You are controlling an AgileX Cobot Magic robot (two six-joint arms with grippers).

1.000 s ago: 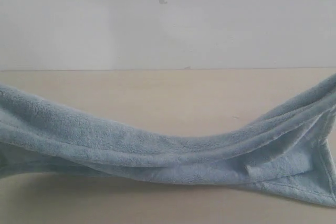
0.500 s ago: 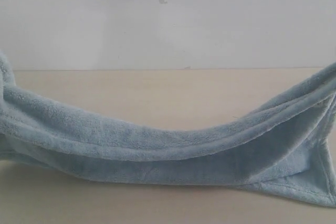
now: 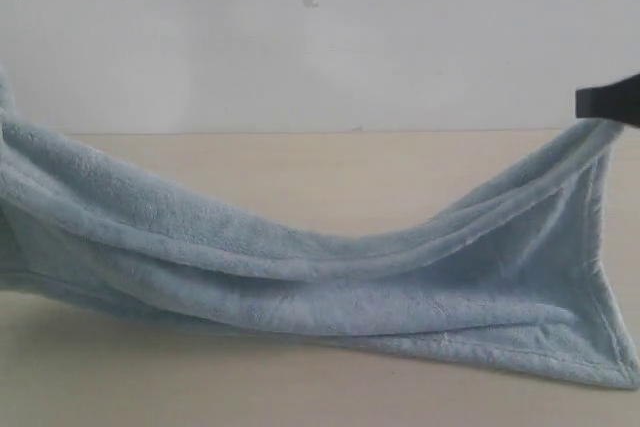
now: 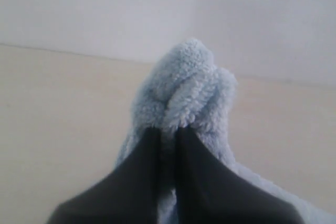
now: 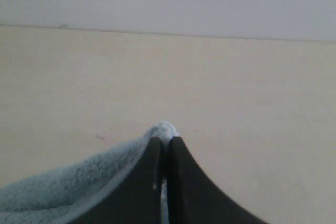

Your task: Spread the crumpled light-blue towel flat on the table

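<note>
1. Both pairs of jaws are clamped on the towel (image 3: pixel 330 287), one at each raised end.
2. Its middle sags to the tabletop (image 3: pixel 300 167).
3. Soft, light, limp terry; hemmed corners look the best holds.

I see the towel (image 3: pixel 300 277) as thick, fluffy terry cloth. The table (image 3: pixel 330 177) looks like smooth, matt pale wood. The left gripper (image 4: pixel 167 134) and right gripper (image 5: pixel 164 142) look like dull black plastic; the wall (image 3: pixel 420 47) is matt.
</note>
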